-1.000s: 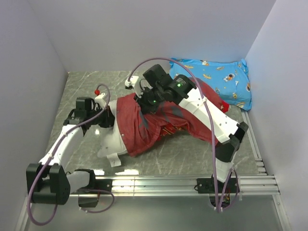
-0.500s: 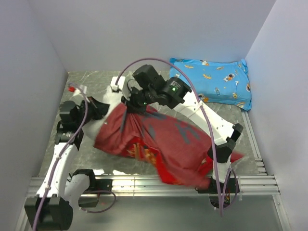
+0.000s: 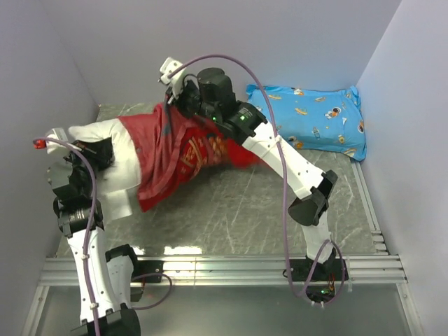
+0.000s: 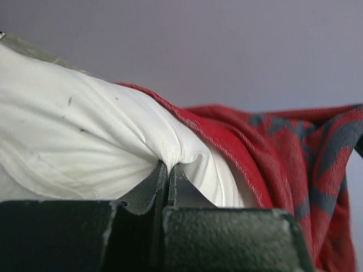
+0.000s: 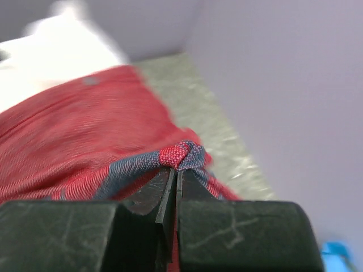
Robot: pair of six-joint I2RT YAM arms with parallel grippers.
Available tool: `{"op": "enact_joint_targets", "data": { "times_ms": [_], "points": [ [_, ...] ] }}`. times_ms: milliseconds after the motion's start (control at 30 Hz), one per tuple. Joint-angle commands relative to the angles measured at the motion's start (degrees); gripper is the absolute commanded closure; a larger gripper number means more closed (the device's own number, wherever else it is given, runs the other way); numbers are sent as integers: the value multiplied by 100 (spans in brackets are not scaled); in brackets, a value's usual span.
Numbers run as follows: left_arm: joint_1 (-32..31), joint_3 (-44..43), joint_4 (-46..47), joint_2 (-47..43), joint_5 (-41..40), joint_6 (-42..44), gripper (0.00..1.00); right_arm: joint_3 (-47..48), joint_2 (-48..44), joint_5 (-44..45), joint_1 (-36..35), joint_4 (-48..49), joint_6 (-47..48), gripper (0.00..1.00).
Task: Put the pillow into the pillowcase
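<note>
The white pillow (image 3: 112, 150) lies at the left, its right part inside the red pillowcase (image 3: 175, 154); its left end sticks out. My left gripper (image 3: 98, 150) is shut on a pinch of the pillow (image 4: 85, 147), with the pillowcase's edge (image 4: 272, 153) just beyond in the left wrist view. My right gripper (image 3: 171, 112) is raised at the back and shut on a bunched fold of the pillowcase (image 5: 181, 154), holding it up. The pillow shows blurred at the far end in the right wrist view (image 5: 62, 39).
A blue cartoon-print pillow (image 3: 315, 119) lies at the back right corner by the walls. The grey marble tabletop (image 3: 245, 210) shows in front of the pillowcase. A metal rail (image 3: 245, 269) runs along the near edge.
Both arms swung left and back. The pillowcase, spread toward the front right half a second ago, is now drawn up over the pillow at the left. My right gripper rose toward the back wall.
</note>
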State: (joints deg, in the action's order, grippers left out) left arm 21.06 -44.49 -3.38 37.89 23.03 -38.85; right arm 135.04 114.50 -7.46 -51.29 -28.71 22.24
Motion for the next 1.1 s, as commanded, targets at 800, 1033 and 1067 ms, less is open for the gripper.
{"op": "enact_joint_targets", "data": {
  "times_ms": [800, 1033, 1067],
  "points": [
    [-605, -2493, -6977, 2619, 3340, 8557, 41, -2097, -1758, -1844, 1156, -2788, -69, 26],
    [417, -2512, -3181, 2591, 3060, 4547, 21, 338, -202, -1416, 998, -1930, -1019, 21],
    [417, -2564, -2699, 2783, 2876, 4196, 20, 365, -104, -1451, 876, -1815, -1089, 21]
  ]
}}
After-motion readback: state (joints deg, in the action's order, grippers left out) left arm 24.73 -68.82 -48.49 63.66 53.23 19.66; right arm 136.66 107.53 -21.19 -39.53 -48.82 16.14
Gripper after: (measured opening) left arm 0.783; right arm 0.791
